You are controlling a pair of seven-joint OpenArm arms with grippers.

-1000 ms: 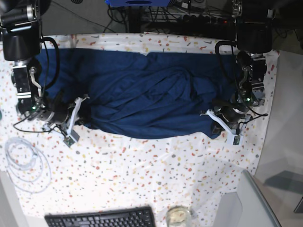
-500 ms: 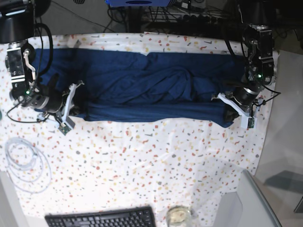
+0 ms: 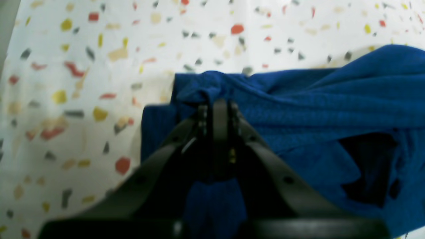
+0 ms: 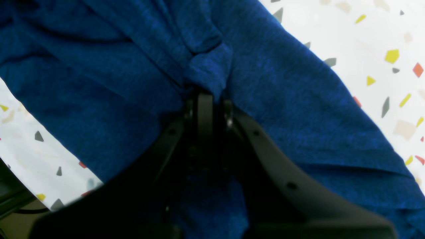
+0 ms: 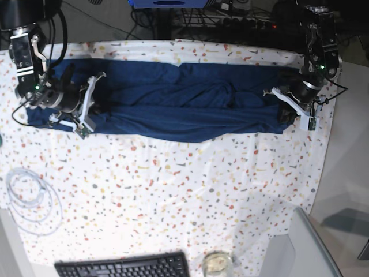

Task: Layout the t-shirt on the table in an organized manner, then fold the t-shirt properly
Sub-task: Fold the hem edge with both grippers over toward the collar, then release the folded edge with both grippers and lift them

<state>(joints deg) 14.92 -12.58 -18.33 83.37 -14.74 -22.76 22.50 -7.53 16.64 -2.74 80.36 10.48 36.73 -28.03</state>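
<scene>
Two claws hold the t-shirt (image 5: 179, 107) stretched into a long band across the far part of the bench (image 5: 190, 190), running from about 9 o'clock to 3 o'clock in the base view. The band's near edge lies fairly straight; its middle is bunched in folds. Nearer than that edge, the speckled white cover spreads wide and bare toward 6 o'clock.

At 8 o'clock a coil of pale cable (image 5: 29, 199) lies near the bench's left edge. At 6 o'clock a black keyboard (image 5: 124, 266) sits at the near edge, with a round glass (image 5: 217, 264) just beside it. At 5 o'clock a grey panel (image 5: 300, 248) overlaps the corner. Beyond the far edge, at 12 o'clock, are dark cables and equipment.

The right claw (image 4: 207, 94), at 9 o'clock in the base view, is closed tight on a pinched fold of the t-shirt's end, cloth draping to both sides of it. The left claw (image 3: 215, 104), at 3 o'clock, is likewise clamped on a bunched corner of the other end, with speckled cover showing just past it.
</scene>
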